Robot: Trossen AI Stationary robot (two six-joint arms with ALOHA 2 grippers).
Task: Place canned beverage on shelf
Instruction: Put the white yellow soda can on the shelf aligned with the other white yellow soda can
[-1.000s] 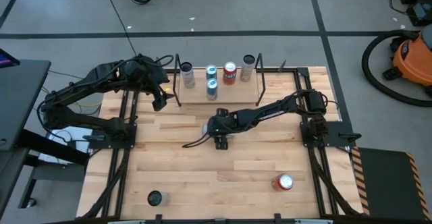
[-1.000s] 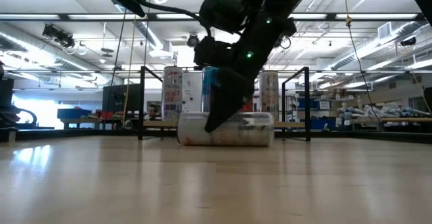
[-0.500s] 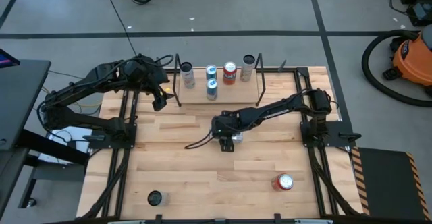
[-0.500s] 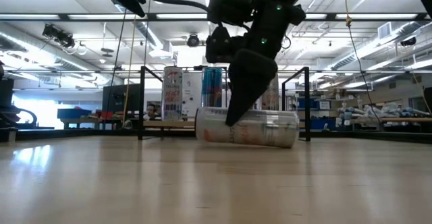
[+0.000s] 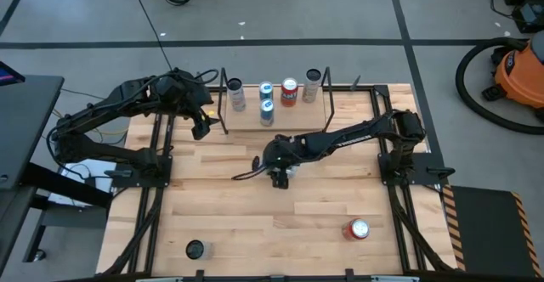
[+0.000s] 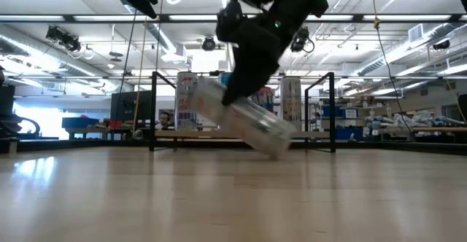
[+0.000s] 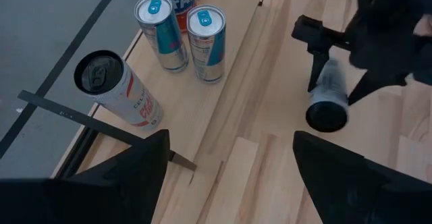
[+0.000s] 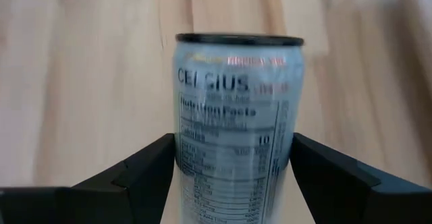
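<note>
My right gripper is over the middle of the table, shut on a silver-white can that tilts with one end raised. The same can shows in the right wrist view and the left wrist view. The shelf, a light wood board between black end frames, stands at the table's far edge. Several upright cans rest on it, among them a red one and two blue ones. My left gripper hangs open above the shelf's left end, touching nothing. My right gripper pinches the can's round wall between its two fingers, one on each side. It comes from above, slanting down. The can is tilted, held near its raised end. Whether its low end is clear of the table, I cannot tell.
A red can stands near the table's front right, and a dark can near the front left. The bare wooden table stretches between them and the shelf. An orange vacuum stands on the floor beyond the right side.
My right gripper has slid the can, lying on its side, a little toward the table's right. It has then gone up and rolled. The can no longer lies level on the table: one end is raised and it tilts.
</note>
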